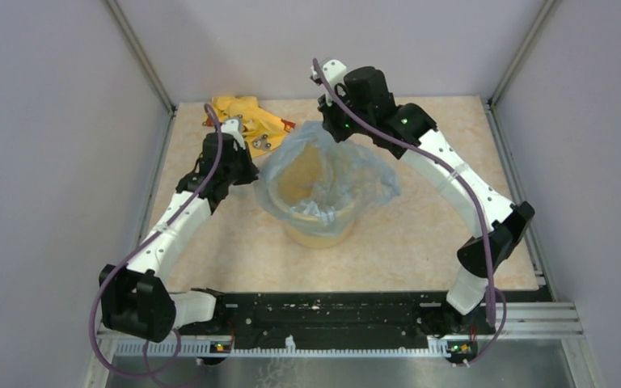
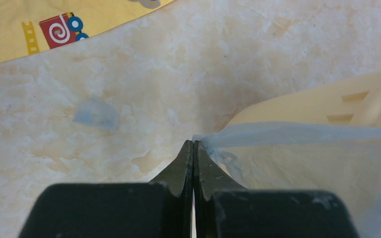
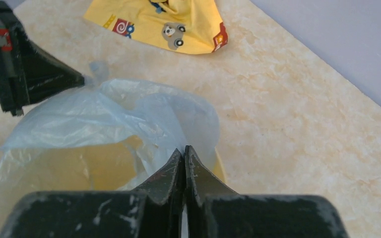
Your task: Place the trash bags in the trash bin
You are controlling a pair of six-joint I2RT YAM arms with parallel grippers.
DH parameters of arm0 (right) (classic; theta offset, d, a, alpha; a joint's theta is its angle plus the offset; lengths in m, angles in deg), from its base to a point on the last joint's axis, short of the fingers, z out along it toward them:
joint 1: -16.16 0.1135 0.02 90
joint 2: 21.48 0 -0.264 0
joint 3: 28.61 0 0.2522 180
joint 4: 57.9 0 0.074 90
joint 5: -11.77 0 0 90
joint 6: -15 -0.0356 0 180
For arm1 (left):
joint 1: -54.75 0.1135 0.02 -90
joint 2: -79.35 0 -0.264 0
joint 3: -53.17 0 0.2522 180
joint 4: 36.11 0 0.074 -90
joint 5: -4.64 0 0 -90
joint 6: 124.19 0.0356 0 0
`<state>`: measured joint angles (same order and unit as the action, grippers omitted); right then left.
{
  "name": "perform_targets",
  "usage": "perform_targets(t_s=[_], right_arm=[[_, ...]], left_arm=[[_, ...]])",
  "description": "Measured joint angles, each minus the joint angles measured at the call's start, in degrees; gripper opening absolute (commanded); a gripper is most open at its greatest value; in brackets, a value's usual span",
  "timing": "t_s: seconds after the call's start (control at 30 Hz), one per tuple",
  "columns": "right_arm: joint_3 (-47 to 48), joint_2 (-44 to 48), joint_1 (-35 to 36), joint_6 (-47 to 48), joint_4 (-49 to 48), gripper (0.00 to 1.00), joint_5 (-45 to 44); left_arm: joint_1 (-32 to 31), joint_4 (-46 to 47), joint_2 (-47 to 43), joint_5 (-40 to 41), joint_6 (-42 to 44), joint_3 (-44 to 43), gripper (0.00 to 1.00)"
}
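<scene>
Left gripper (image 2: pixel 193 147) on bag (image 2: pixel 302 148), cloth (image 2: pixel 10 25) beyond

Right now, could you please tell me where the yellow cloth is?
In the top view, the yellow cloth lies on the table at its far left, just behind and left of the trash bin.

trash bag (image 1: pixel 323 174) draping bin (image 1: pixel 320 236) rim, cloth (image 1: pixel 242 117) behind, open table (image 1: pixel 453 234) right
</scene>
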<state>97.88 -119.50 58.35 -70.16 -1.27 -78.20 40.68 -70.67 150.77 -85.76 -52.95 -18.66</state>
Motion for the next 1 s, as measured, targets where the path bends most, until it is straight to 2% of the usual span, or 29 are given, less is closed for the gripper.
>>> perform_targets(t_s=[0.33,0.6,1.0], right_arm=[[5.6,-9.3,-3.3,-4.1,-3.9,0.0,-2.7],[8.9,-16.3,-7.1,-8.6,-3.9,0.0,0.6],[2.7,-17.0,-9.3,-13.7,-6.4,0.0,6.0]], left_arm=[[0.0,4.3,1.2,-0.4,-2.6,0.7,0.0],[0.0,4.3,5.9,1.1,-5.3,1.7,0.0],[-0.5,4.6,7.2,1.0,-8.5,6.8,0.0]])
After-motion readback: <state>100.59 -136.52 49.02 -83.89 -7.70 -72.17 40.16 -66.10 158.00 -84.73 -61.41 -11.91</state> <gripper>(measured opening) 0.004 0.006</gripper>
